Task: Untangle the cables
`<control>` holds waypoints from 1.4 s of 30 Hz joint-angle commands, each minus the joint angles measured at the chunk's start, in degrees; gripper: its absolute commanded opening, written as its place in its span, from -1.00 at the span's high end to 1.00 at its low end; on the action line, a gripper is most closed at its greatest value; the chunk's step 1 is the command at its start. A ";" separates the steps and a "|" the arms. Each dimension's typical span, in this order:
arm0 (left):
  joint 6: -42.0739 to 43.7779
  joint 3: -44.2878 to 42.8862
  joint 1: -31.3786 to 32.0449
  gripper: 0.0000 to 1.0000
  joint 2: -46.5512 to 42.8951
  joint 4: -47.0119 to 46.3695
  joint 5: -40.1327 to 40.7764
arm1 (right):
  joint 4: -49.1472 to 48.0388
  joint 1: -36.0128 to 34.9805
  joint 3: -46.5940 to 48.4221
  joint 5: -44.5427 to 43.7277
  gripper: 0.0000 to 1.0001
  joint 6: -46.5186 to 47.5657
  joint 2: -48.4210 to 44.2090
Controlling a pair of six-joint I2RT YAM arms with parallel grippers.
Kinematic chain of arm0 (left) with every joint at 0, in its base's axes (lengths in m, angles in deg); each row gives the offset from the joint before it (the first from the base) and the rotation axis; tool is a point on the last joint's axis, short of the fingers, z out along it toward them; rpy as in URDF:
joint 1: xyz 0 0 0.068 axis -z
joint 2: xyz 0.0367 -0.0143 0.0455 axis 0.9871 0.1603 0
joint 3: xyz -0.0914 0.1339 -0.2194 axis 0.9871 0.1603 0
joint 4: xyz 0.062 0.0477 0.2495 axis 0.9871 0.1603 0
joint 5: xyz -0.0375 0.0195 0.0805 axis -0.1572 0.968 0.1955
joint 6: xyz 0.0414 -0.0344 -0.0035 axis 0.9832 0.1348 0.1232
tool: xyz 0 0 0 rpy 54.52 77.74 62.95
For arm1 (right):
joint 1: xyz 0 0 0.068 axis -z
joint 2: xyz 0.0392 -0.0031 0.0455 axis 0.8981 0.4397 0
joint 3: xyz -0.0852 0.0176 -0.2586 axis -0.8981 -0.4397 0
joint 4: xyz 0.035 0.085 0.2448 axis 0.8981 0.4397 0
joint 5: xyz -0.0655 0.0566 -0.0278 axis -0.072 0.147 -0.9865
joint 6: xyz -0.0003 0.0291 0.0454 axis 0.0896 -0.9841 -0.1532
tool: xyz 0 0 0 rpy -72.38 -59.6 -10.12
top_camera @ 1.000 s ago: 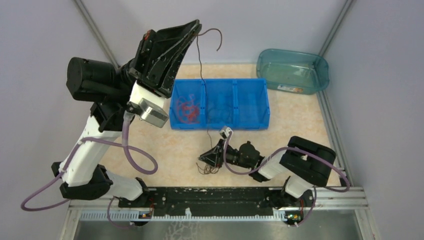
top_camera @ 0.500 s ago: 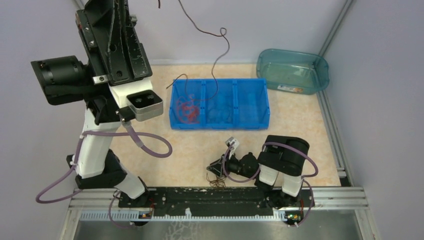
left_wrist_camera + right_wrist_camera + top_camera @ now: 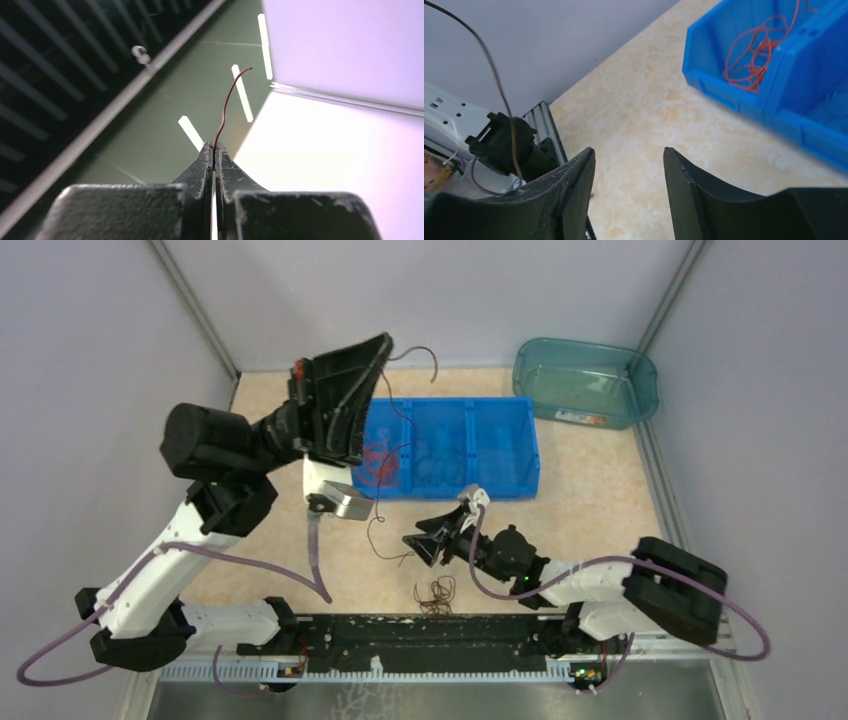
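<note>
The blue bin (image 3: 505,488) has three compartments: orange-red wires (image 3: 383,465) lie loosely in its left one, the middle one seems to hold faint blue strands, and a teal tub (image 3: 640,370) stands right beside the bin at the back right of the table (image 3: 600,500). The left hand (image 3: 385,340), raised above the bin, is pinched tight on a dark wire (image 3: 432,358) that trails down across the bin. The right hand (image 3: 415,543) hovers low with its jaws apart, gripping nothing, near a small dark bunch (image 3: 435,592) on the table.

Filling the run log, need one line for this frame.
left gripper: up high, shut on dark cable | right gripper: open, empty | small tangle: on table | orange-red cables: blue bin, left compartment
</note>
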 commanded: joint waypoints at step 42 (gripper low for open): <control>-18.13 -31.33 -5.22 1.00 49.93 -18.94 7.62 | 47.47 24.61 13.97 -25.36 -0.07 15.34 -33.00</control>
